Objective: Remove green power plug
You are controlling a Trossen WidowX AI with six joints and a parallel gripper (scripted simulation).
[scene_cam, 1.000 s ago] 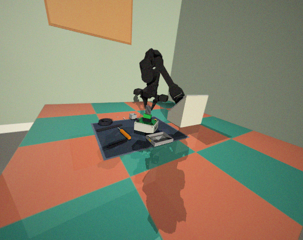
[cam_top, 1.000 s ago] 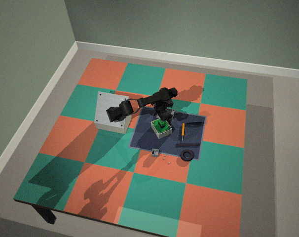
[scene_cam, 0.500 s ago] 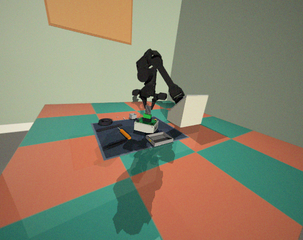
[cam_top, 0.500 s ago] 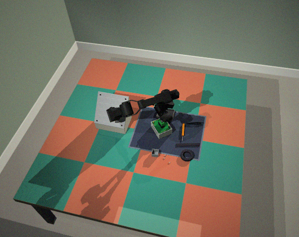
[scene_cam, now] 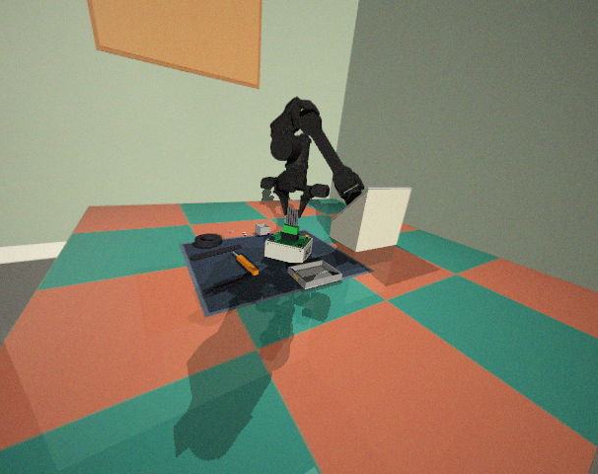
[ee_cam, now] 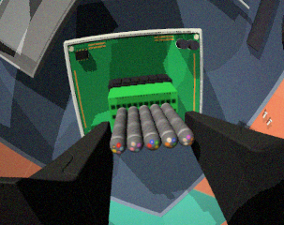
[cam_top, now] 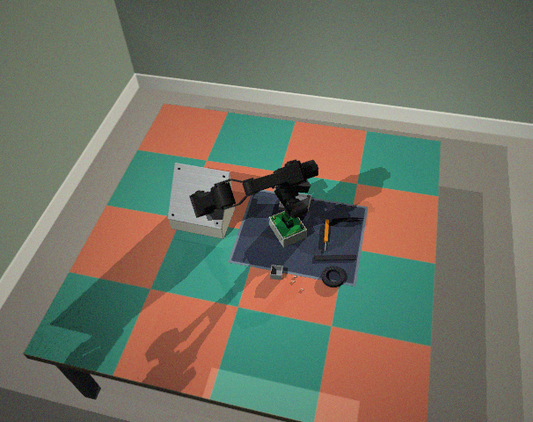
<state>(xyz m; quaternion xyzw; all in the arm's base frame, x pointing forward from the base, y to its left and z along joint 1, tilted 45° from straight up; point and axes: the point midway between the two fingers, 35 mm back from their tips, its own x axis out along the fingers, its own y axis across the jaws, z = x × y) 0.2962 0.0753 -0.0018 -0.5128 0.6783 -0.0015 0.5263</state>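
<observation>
The green plug (scene_cam: 290, 230) (ee_cam: 142, 91) stands on the black socket (scene_cam: 289, 236) (ee_cam: 141, 81) of the green circuit board (ee_cam: 92, 70), with several grey cables (scene_cam: 292, 215) (ee_cam: 150, 124) rising from its top. Whether it is fully seated is hard to tell. My gripper (scene_cam: 292, 212) (ee_cam: 148, 124) is open around the cables, one finger on each side, with small gaps to them in the wrist view. The grey tray (scene_cam: 324, 282) (ee_cam: 35, 69) lies beside the board's box and looks empty. In the top view my hand hides the plug and part of the tray.
The board's white box (cam_top: 295, 238) (scene_cam: 284, 252) stands on a dark mat (cam_top: 258, 247) (scene_cam: 191, 265). An orange-handled tool (cam_top: 326, 230) (scene_cam: 247, 265), a dark bar (cam_top: 335, 258) and a black ring (cam_top: 324, 276) lie to one side. A small grey box (cam_top: 276, 272) (scene_cam: 261, 229) stands by the mat's edge.
</observation>
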